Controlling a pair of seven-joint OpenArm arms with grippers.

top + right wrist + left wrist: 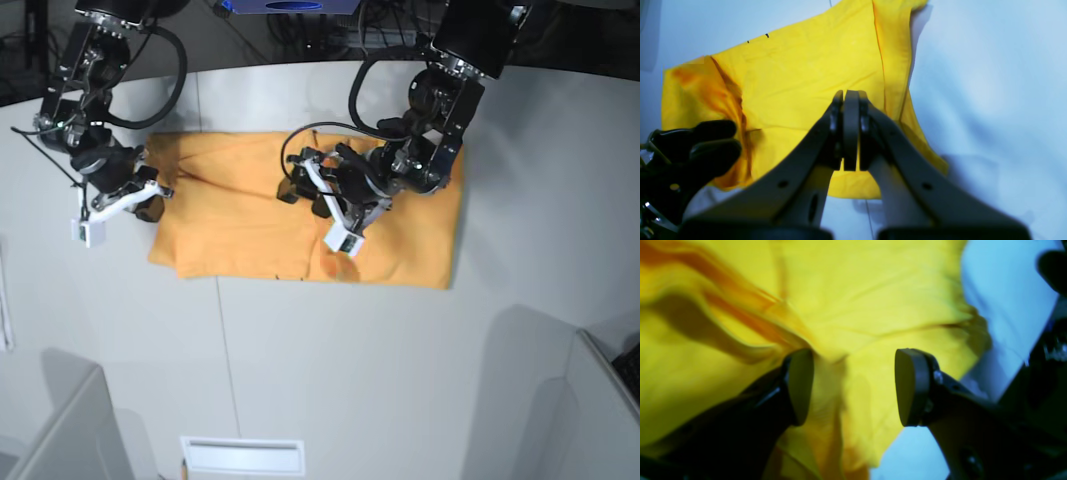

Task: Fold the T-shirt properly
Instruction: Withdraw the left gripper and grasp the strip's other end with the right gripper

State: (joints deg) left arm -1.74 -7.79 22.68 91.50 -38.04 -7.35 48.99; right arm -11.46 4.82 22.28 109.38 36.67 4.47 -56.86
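Note:
The T-shirt (pixel 250 215) lies flat on the white table as a wide yellow-orange rectangle. My left gripper (pixel 300 182) hovers over its middle. In the left wrist view, this gripper (pixel 855 386) stands open, with blurred, rumpled T-shirt cloth (pixel 873 306) behind the gap and nothing pinched. My right gripper (pixel 148 200) sits at the shirt's left edge. In the right wrist view, it (pixel 850 96) is shut, with nothing between its pads, above the T-shirt (pixel 806 73). Dark fingers (pixel 713 140) of the other arm show at the left, beside a fold.
The white table (pixel 400 370) extends past the shirt on every side. A white slot (pixel 240 455) sits at the front edge. Grey partitions stand at the bottom left (pixel 60 430) and bottom right (pixel 600 420). Cables and equipment (pixel 300 20) run along the back.

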